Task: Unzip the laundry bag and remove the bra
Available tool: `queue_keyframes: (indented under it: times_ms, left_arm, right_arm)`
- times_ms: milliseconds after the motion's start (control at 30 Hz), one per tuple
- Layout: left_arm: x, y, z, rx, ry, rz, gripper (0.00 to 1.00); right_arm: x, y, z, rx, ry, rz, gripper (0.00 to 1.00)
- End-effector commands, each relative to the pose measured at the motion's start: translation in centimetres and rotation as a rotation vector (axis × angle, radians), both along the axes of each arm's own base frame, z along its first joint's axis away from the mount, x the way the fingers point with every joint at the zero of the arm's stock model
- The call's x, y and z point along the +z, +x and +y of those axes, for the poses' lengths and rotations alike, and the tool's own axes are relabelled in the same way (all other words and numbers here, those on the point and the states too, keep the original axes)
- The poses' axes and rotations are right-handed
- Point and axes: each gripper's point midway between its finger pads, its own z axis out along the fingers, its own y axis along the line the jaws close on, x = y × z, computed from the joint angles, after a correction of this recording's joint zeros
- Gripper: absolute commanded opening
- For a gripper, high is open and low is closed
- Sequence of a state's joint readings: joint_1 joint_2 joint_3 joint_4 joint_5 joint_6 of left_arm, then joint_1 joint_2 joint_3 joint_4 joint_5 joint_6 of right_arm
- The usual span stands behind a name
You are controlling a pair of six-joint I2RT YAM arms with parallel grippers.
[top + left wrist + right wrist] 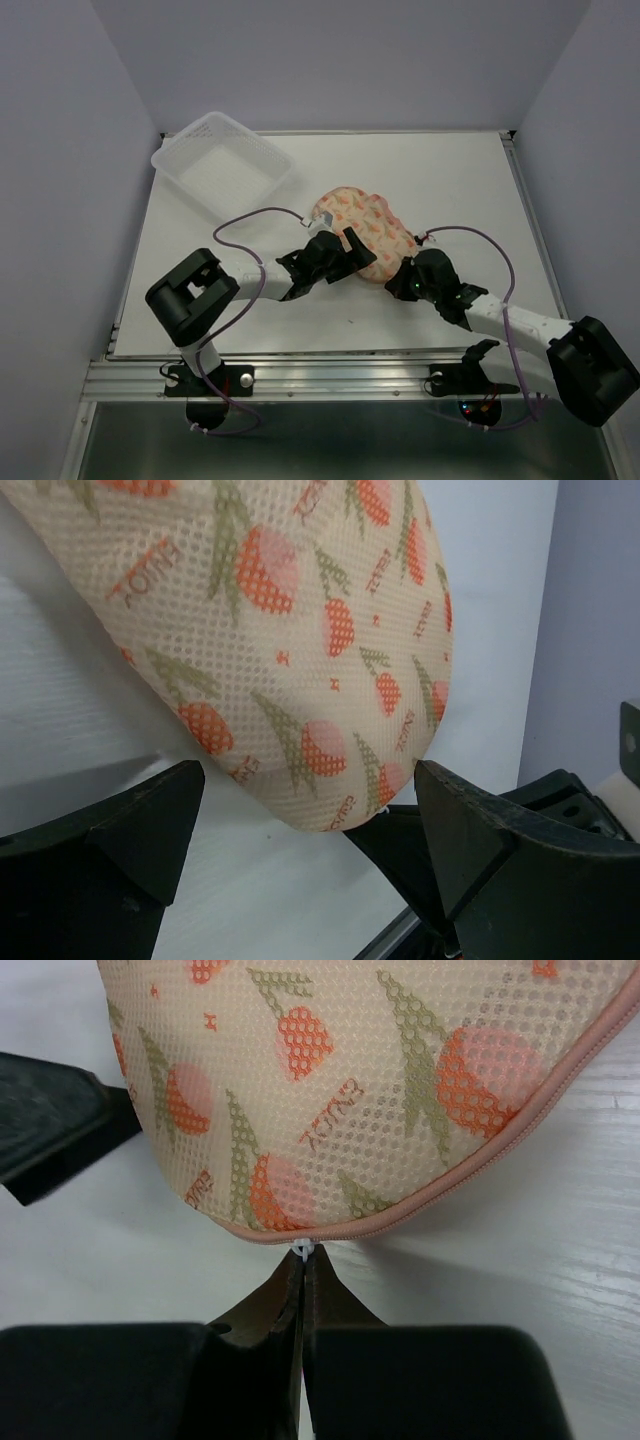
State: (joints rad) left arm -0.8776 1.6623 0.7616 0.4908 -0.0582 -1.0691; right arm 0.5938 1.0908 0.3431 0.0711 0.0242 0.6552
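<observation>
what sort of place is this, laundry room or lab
Probably a robot test cell: a white table boxed in by plain walls, two arms bolted to a metal rail, with a laundry bag and clear tray on it.

Laundry bag (300,660) of matt open-weave mesh cloth, tray (222,165) of clear textured plastic, table (450,190) smooth, matt white

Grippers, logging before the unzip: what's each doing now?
Left gripper: open, bag end between its fingers.
Right gripper: shut on the zipper pull.
</observation>
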Motion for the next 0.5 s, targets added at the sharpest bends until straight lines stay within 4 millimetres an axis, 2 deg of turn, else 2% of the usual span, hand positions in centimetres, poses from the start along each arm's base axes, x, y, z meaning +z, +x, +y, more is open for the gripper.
queue_keyframes:
  times_ms: [0, 167, 233, 267, 333, 467]
  left_arm:
    - [0.3, 0.1, -1.4, 0.028, -0.045, 0.017, 0.99]
    - [-0.5, -0.4, -0.9, 0.06, -0.041, 0.04, 0.96]
    - [-0.8, -0.3, -0.9, 0.068, -0.036, 0.042, 0.91]
    - [-0.8, -0.1, -1.1, 0.069, -0.039, 0.039, 0.83]
    - [-1.1, 0.1, -1.3, 0.072, -0.036, 0.039, 0.75]
    - [-1.1, 0.5, -1.9, 0.066, -0.038, 0.036, 0.42]
  right_arm:
    - [2.9, 1.6, 2.3, 0.03, 0.085, -0.093, 0.01]
    - [3.2, 1.9, 2.5, 0.028, 0.093, -0.1, 0.01]
    - [3.2, 1.4, 3.2, 0.06, 0.11, -0.088, 0.01]
    - [3.3, 1.4, 3.3, 0.064, 0.114, -0.088, 0.01]
    - [3.2, 1.2, 3.6, 0.073, 0.114, -0.085, 0.01]
    - [2.9, 0.8, 3.7, 0.082, 0.113, -0.076, 0.01]
